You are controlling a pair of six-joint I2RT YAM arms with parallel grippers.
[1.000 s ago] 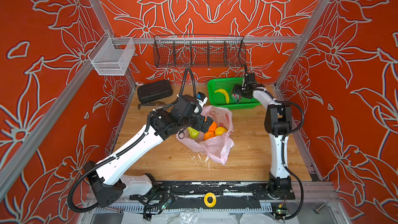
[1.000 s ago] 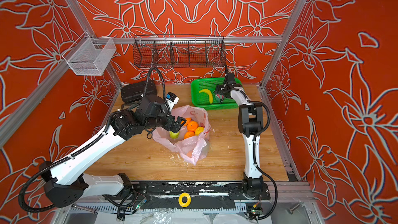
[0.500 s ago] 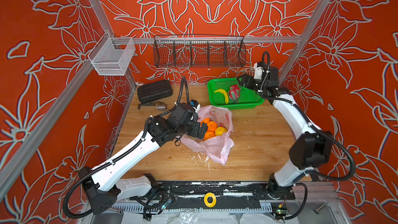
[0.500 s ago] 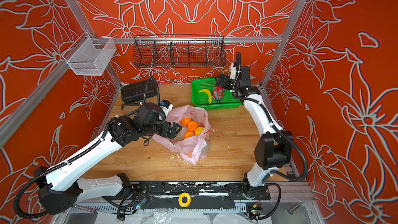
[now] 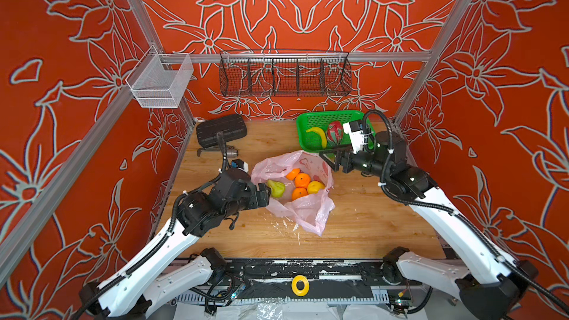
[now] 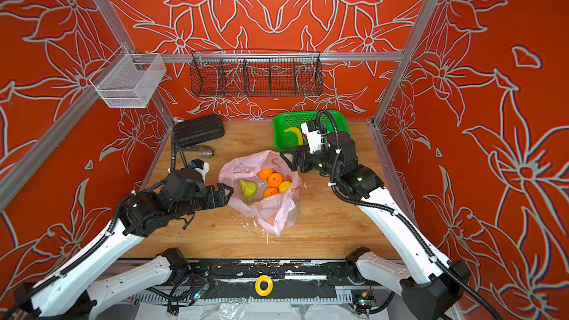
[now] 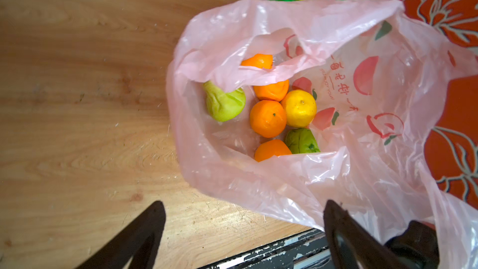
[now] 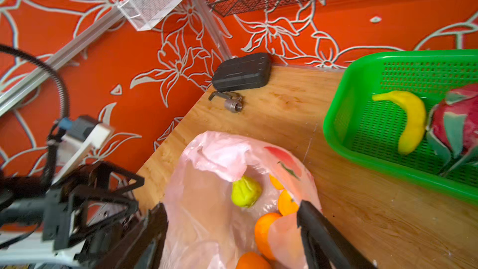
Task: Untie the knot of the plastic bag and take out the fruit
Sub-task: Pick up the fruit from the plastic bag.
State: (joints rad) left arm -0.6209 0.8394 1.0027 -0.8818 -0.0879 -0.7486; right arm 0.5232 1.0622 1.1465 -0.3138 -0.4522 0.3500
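A thin pink plastic bag (image 5: 311,213) lies open in the middle of the wooden desk (image 5: 369,226). No knot can be seen. Inside it sit oranges (image 7: 267,119), a green pear (image 7: 223,103) and a bumpy green fruit (image 7: 301,142). A dragon fruit (image 5: 334,133) lies beside a banana (image 5: 318,136) in the green basket (image 5: 326,116) at the desk's far right corner.

The left gripper (image 7: 243,204) is at the bag's left rim, jaws wide apart and empty. The right gripper (image 5: 329,158) hovers over the far right rim, jaws open and holding nothing.

Likely risks:
- With both grippers at one mouth, they could collide.
- A jaw could pinch loose film along with a fruit and drag the whole bag.
- The oranges could roll out towards a desk edge.
- A fold of film hides part of one orange.
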